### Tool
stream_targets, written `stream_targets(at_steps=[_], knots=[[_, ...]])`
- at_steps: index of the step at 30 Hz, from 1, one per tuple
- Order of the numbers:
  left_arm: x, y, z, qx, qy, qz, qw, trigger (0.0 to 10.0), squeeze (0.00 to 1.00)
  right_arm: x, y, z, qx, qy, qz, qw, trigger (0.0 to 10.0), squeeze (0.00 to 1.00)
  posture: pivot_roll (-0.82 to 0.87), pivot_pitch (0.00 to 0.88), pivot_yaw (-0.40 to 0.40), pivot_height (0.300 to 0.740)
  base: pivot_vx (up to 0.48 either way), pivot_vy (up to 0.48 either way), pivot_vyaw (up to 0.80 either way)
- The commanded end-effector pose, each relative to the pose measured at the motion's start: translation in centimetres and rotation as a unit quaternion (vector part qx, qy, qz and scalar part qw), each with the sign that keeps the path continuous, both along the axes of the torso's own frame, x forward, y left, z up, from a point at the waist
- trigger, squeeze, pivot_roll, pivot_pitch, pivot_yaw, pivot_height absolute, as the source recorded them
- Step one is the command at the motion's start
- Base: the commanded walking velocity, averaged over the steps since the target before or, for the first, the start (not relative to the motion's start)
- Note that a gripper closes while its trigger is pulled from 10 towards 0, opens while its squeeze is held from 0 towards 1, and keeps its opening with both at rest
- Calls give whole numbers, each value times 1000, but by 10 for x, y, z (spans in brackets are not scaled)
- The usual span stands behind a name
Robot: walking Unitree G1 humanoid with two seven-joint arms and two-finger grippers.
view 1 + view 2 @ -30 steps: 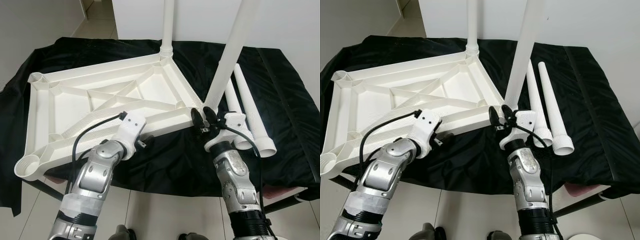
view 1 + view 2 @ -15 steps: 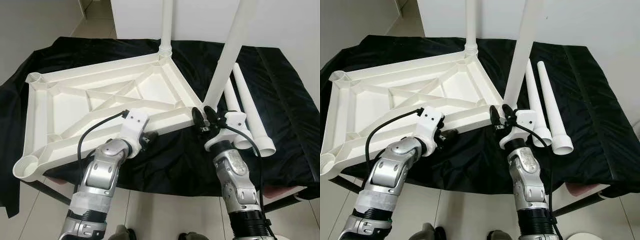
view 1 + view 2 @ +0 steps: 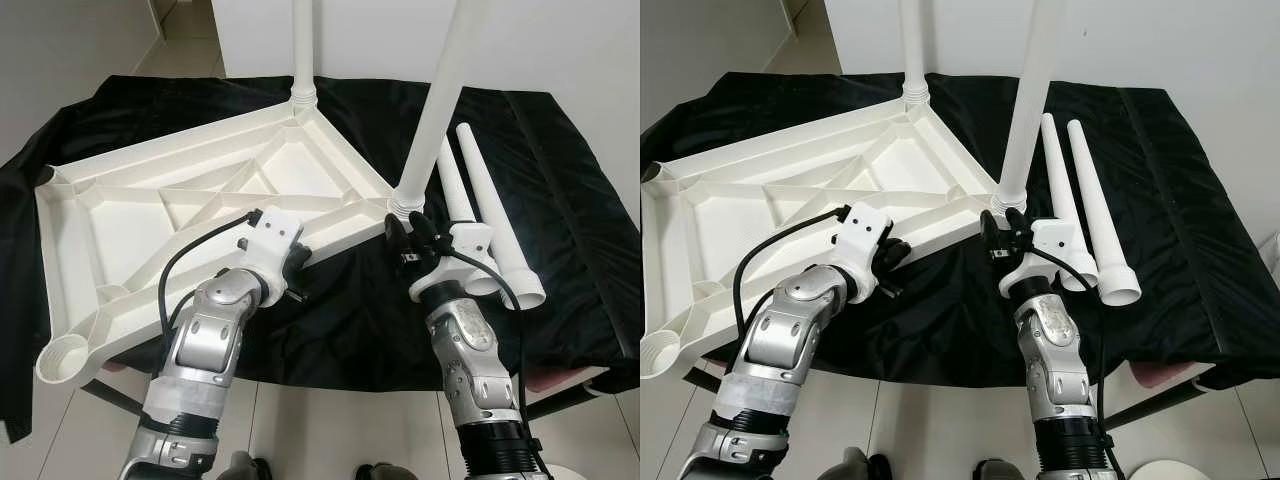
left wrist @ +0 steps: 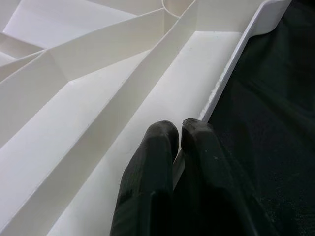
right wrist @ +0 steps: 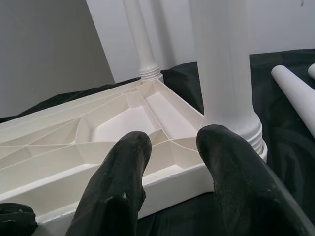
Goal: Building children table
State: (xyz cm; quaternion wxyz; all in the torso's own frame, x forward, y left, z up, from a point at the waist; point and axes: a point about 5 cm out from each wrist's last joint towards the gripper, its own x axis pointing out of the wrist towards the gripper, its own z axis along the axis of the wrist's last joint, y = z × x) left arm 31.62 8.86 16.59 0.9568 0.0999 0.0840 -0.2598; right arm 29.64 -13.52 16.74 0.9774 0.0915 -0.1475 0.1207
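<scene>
- Black cloth (image 3: pixel 560 200), wrinkled, slightly shiny, covers the work surface; pale tiled floor (image 3: pixel 330 440) below, white wall (image 3: pixel 560 40) behind.
- White plastic tabletop (image 3: pixel 200 200) lies upside down on the cloth: ribbed underside, diagonal struts, raised rim, round sockets at the corners. Near-left corner socket (image 3: pixel 65 360) hangs past the cloth edge.
- Two white legs stand upright in sockets: far leg (image 3: pixel 303 50) at the far corner, near leg (image 3: pixel 440 100) at the corner closest to the right arm. Both are smooth tapered tubes with a ringed collar at the base.
- Two loose legs (image 3: pixel 490 215) lie side by side on the cloth, just beside the near leg on the robot's right, wide open ends toward the robot.
- Left gripper (image 4: pixel 178 129): black fingers pinched together on the tabletop's thin near rim, one finger inside the rim channel, one outside over the cloth. Grasping the rim.
- Right gripper (image 5: pixel 172 142): fingers spread apart, holding nothing. Sits at the tabletop's near corner, right by the near leg's collar; one finger is very close to the collar, contact unclear.
- Black cable (image 3: pixel 185 265) loops from the left wrist over the tabletop rim.
</scene>
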Motion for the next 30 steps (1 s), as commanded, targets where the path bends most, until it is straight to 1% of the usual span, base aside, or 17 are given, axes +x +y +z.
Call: stream_targets(at_steps=[1,2,3,4,6,7,10,11,12,15,17,19,20,23,25,26,30], knots=[[2,14,-11,26,0,106,994,9725,0,-3,1,-1,-3,5,-1,1000,10000,0,-142,142,62,740,0,0,0],[1,10,-10,13,0,91,996,10000,0,-3,1,-1,-3,6,-3,1000,10000,0,-142,142,62,740,0,0,0],[1,10,-10,13,0,91,996,10000,0,-3,1,-1,-3,6,-3,1000,10000,0,-142,142,62,740,0,0,0],[-1,7,-6,-5,-6,77,997,9059,4,-2,0,-1,-3,6,-4,1000,10000,0,-142,144,63,740,0,0,0],[-2,6,-5,-10,-8,74,997,9059,4,-2,0,-1,-2,6,-5,1000,10000,0,-142,144,63,740,0,0,0],[-1,6,-5,-9,-5,75,997,10000,1000,-2,0,-2,-2,6,-5,1000,10000,0,-140,143,63,740,0,0,0],[-1,7,-5,-9,-3,76,997,10000,1000,-2,0,-1,-2,6,-5,1000,10000,0,-140,143,63,740,0,0,0],[0,7,-5,0,-3,80,997,10000,1000,-2,0,-1,-3,6,-5,1000,10000,0,-140,143,64,740,0,0,0],[1,8,-7,7,1,83,997,10000,0,-2,1,-1,-3,5,-5,1000,10000,0,-143,140,63,740,0,0,0],[2,8,-8,15,1,85,996,10000,0,-2,1,0,-3,4,-6,1000,10000,0,-144,141,64,740,0,0,0],[3,8,-11,30,9,85,996,10000,0,-1,0,0,-3,3,-8,1000,10000,0,-147,139,66,740,0,0,0],[3,8,-12,27,11,82,996,10000,0,-1,0,0,-4,3,-9,1000,10000,0,-152,138,68,740,0,0,0],[3,8,-13,34,12,80,996,10000,0,-1,-1,1,-3,3,-10,1000,10000,0,-153,139,68,740,0,0,0],[3,7,-14,36,14,79,996,10000,0,-1,-1,1,-4,3,-11,1000,10000,0,-154,137,67,740,0,0,0],[3,7,-18,46,24,78,996,10000,0,-1,-2,1,-4,2,-12,1000,10000,0,-159,135,70,740,0,0,0],[4,9,-25,56,45,87,994,10000,0,-1,-2,1,-3,1,-14,1000,10000,0,-161,134,70,740,0,0,0],[6,11,-28,59,58,100,992,10000,0,0,-2,2,-3,1,-15,1000,10000,0,-164,133,68,740,0,0,0]])
